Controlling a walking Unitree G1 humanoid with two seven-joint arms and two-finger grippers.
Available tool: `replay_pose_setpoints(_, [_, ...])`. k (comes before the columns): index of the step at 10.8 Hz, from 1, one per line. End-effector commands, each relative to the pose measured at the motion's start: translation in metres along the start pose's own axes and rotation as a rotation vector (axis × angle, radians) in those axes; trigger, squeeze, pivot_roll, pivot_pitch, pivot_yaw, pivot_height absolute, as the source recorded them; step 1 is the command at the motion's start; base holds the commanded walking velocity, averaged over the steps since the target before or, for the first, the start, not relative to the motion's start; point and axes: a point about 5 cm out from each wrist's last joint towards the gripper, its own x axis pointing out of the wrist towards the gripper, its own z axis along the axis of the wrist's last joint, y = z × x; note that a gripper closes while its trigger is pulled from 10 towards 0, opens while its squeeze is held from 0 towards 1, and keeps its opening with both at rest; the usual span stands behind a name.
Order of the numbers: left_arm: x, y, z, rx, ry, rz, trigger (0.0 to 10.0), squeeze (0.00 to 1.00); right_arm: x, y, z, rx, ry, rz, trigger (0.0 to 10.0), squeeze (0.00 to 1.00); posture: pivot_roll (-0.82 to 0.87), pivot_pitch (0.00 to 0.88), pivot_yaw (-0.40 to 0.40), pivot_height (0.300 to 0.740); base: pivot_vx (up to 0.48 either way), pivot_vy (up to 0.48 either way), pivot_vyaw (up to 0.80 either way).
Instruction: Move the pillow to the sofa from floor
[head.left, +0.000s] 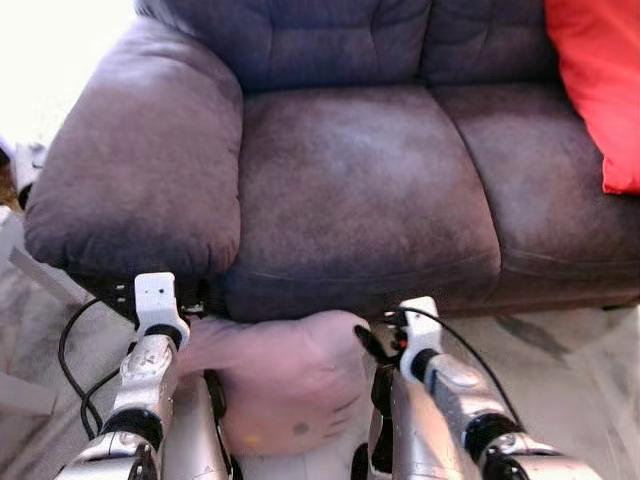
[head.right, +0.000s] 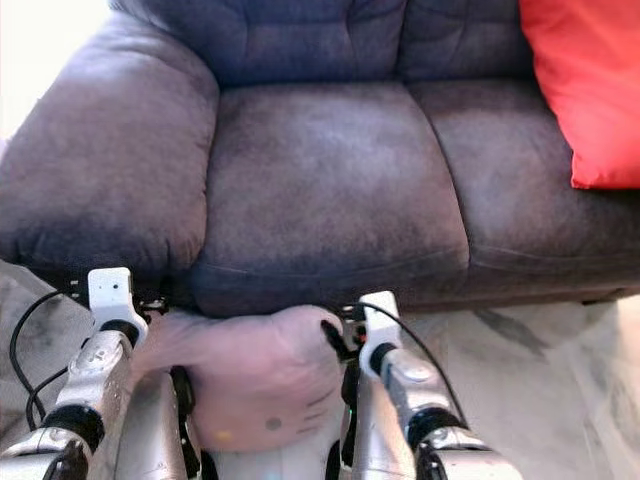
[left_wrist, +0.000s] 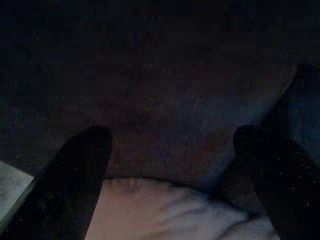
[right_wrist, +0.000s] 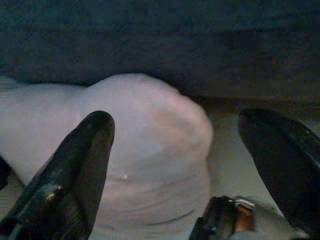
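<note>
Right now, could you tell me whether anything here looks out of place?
Yes: the pink pillow lies on the floor against the sofa's front, between the left tool and right tool, both open.

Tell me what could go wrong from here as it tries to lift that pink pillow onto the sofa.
1. The pink pillow sits between the two arms, and both tools look open: the right tool has one finger over it, the other beside it. A soft squeeze from the sides might let it slip.
2. It lies against the sofa front, so lifting straight up could catch it under the seat edge.
3. A black cable loops from the left arm and might snag.
</note>
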Motion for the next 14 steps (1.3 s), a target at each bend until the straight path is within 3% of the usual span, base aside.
replay_pose_setpoints(1, [-0.005, 0.005, -0.006, 0.003, 0.021, 0.008, 10.0, 0.00, 0.000, 0.000, 0.001, -0.004, -0.007, 0.010, 10.0, 0.00, 0.16, 0.260, -0.091, 0.493, 0.000, 0.000, 0.00])
replay_pose_setpoints(6, [-0.019, 0.015, 0.007, 0.001, -0.056, 0.027, 10.0, 0.00, 0.004, 0.006, 0.008, -0.038, -0.009, 0.059, 10.0, 0.00, 0.22, 0.355, -0.109, 0.493, 0.000, 0.000, 0.00])
replay_pose_setpoints(10, [-0.028, 0.016, 0.043, -0.038, -0.149, 0.041, 10.0, 0.00, 0.009, 0.016, 0.020, -0.100, -0.035, 0.132, 10.0, 0.00, 0.24, 0.418, -0.115, 0.493, 0.000, 0.000, 0.00])
replay_pose_setpoints(12, [-0.033, 0.012, 0.058, -0.053, -0.175, 0.029, 10.0, 0.00, 0.009, 0.014, 0.022, -0.134, -0.036, 0.111, 10.0, 0.00, 0.25, 0.439, -0.114, 0.493, 0.000, 0.000, 0.00])
replay_pose_setpoints(14, [-0.036, 0.006, 0.065, -0.068, -0.178, 0.015, 10.0, 0.00, 0.008, 0.001, 0.031, -0.206, -0.051, -0.041, 10.0, 0.00, 0.24, 0.444, -0.115, 0.493, 0.000, 0.000, 0.00])
